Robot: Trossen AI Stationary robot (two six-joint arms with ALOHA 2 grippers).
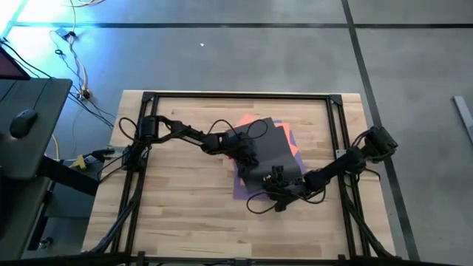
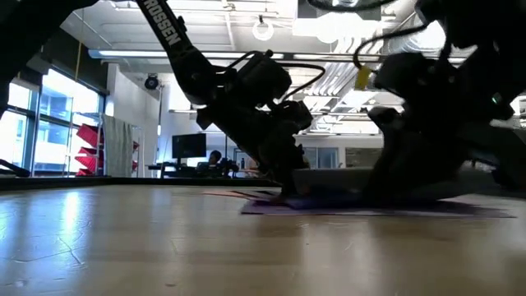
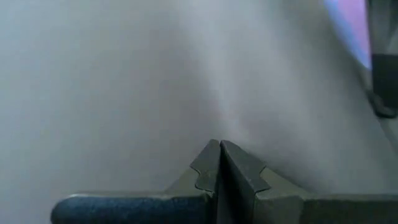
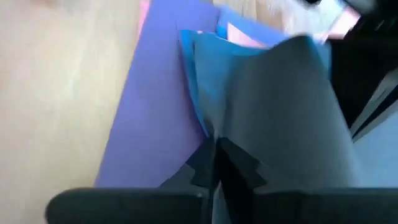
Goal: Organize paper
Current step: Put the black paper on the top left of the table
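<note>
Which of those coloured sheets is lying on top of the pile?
The dark grey sheet. It covers the middle of the stack, while the orange sheet and the purple sheet only peek out at its edges. Both grippers are working on it.

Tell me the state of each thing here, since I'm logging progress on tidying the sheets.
Dark grey sheet: on top of the pile, one edge lifted and curled, pinched in the right hand.
Purple sheet: flat on the table, under the others.
Blue sheet: edge raised under the grey one.
Orange sheet: flat, partly covered.
Left hand: shut, pressed on the grey sheet.
Right hand: shut on the grey sheet's edge.
</note>
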